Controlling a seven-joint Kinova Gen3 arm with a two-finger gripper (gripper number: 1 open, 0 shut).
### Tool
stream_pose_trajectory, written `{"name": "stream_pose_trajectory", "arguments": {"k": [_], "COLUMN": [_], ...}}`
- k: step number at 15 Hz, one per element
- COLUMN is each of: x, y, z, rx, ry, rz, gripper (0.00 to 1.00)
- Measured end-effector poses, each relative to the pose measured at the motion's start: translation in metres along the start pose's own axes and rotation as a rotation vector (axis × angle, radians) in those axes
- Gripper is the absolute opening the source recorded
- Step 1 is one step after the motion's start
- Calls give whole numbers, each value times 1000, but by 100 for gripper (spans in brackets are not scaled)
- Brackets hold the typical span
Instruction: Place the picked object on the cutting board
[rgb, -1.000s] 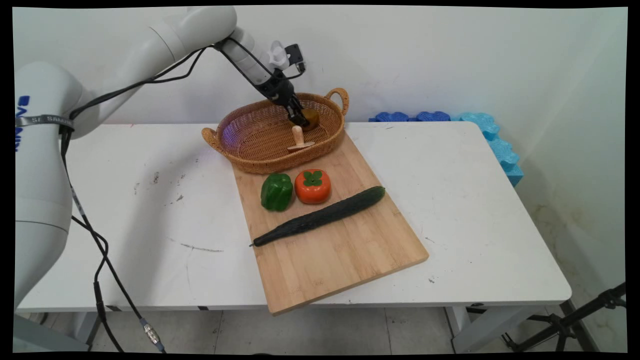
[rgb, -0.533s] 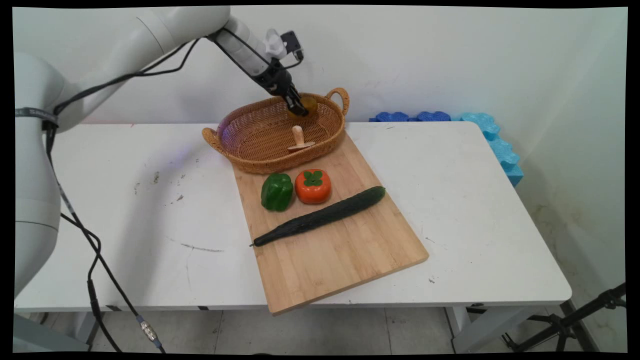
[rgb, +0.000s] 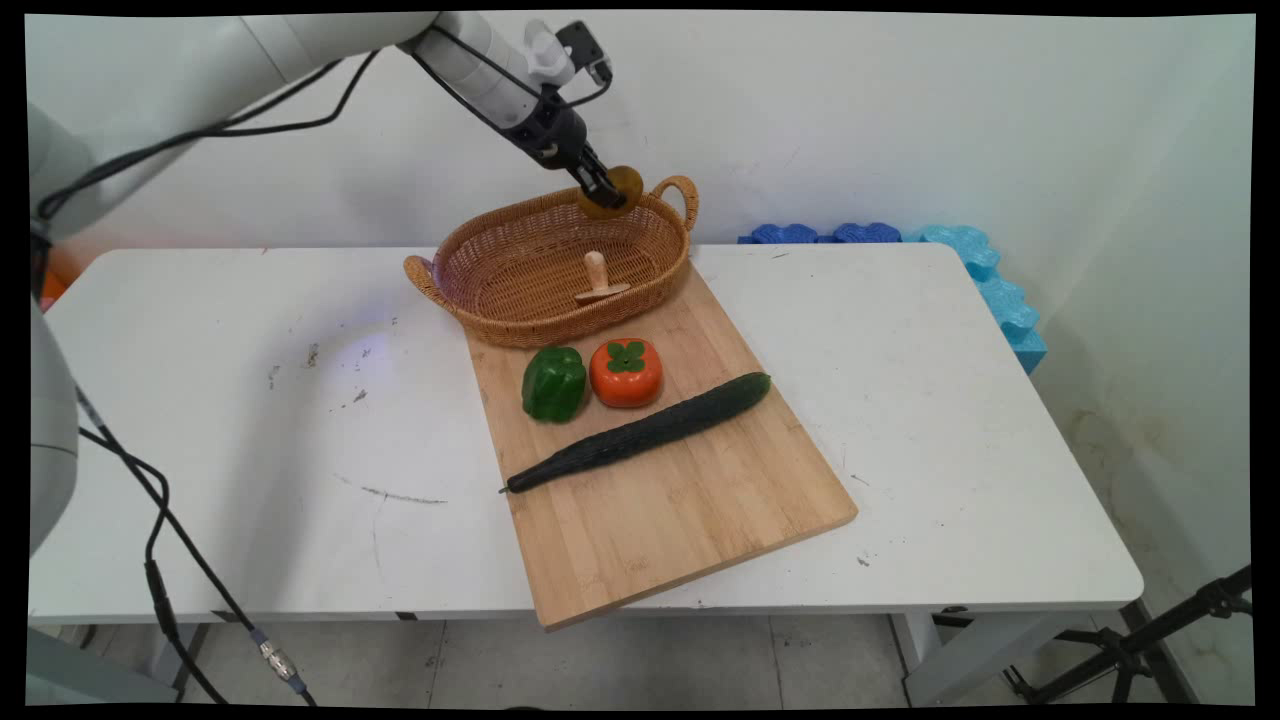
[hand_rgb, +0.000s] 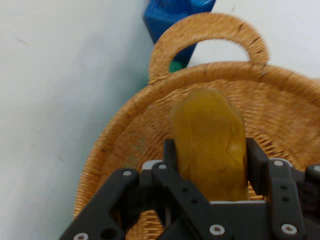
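In the main view you have the gripper (rgb: 604, 190) up at the far rim of the wicker basket (rgb: 500, 290), clenched on a yellow-brown rounded piece (rgb: 617, 190) that hangs in the air just above that rim, beside the basket's right handle. Down inside the basket you can see a small wooden peg on a flat base (rgb: 597, 278) standing upright on the woven floor, well apart from the held piece. The basket's near edge rests on the far end of a wooden cutting board (rgb: 680, 500) that lies at an angle on the white table (rgb: 950, 400). On the board, just below the basket, you have a green pepper (rgb: 553, 383) and an orange persimmon (rgb: 626, 372) side by side, close together, and nearer you a long dark cucumber (rgb: 640, 432) lies across the board on a slant. Blue foam blocks (rgb: 985, 275) sit at the table's far right against the wall. In the hand view you see the yellow-brown piece (hand_rgb: 210, 150) squeezed between the two black fingers (hand_rgb: 259, 162), one on each flank, standing up past the fingertips; behind it lie the basket's weave (hand_rgb: 145, 135) and its looped handle, with the blue foam (hand_rgb: 170, 20) showing beyond.
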Motion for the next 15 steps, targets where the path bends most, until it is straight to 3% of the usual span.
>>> {"name": "stream_pose_trajectory", "arguments": {"k": [7, 15], "x": [16, 20], "y": [62, 121], "z": [-28, -17], "rx": [-18, -61], "ry": [14, -4], "rz": [-129, -266], "gripper": [0, 0]}}
